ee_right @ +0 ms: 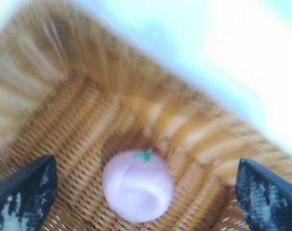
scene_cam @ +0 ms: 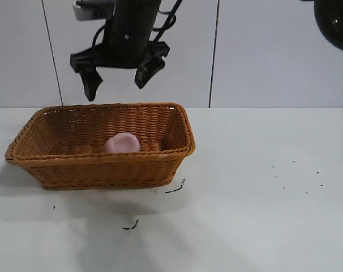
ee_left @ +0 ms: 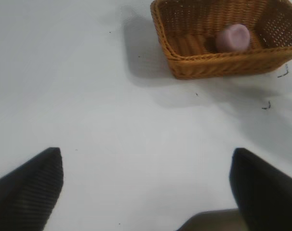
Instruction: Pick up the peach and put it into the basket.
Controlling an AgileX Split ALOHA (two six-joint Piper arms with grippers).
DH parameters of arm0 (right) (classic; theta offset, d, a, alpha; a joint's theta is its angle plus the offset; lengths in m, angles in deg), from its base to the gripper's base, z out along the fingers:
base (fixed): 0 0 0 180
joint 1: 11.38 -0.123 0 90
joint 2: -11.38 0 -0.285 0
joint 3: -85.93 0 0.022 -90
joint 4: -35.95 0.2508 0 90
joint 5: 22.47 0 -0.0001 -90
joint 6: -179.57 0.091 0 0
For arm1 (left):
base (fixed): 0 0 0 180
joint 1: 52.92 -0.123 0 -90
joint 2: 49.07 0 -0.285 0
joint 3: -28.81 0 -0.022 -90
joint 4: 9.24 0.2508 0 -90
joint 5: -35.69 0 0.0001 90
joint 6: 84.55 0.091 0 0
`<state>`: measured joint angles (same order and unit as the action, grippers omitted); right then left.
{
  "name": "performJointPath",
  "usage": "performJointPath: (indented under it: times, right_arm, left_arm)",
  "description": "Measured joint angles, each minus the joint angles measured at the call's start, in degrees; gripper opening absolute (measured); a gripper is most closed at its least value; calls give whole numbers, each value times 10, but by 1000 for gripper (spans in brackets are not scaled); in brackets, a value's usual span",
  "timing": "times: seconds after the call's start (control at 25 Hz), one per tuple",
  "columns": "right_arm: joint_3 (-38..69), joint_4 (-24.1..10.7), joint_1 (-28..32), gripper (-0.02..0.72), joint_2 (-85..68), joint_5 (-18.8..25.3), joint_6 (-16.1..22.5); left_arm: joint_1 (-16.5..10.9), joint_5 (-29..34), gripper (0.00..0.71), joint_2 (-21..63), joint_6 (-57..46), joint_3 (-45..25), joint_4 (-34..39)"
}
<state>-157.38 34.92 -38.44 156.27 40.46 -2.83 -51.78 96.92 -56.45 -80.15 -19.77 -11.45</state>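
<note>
My right hand (ee_right: pixel 143 168) hangs open right over the peach (ee_right: pixel 138 185), which lies beneath it inside the basket (ee_right: pixel 64 110). I should rise straight up, clear of the rim. My left hand (ee_left: pixel 146 161), also open, idles over the bench (ee_left: pixel 112 120).

The outside camera sits in front of the worktop (scene_cam: pixel 262 198). It looks across it at the back wall (scene_cam: pixel 262 56), from a little above. The basket (scene_cam: pixel 103 170) lies at the left of its picture, not far off. The left wrist camera is high up and looks down at a slant over bare worktop, with the basket far away in one corner. The right wrist camera hangs right over the basket, very close, and looks down inside. All three views share the basket and the peach (scene_cam: pixel 121 143).
</note>
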Motion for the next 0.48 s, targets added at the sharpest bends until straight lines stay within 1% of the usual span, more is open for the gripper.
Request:
performJointPath:
  times: [0.16,0.32,0.48]
  right_arm:
    - [0,-2,86,689,1,14,0]
    - [0,-4,172,689,1,39,0]
    - [0,-4,230,689,1,63,1]
  left_arm:
    - [0,0,692,0,0,0,0]
    - [0,0,692,0,0,0,0]
    - [0,0,692,0,0,0,0]
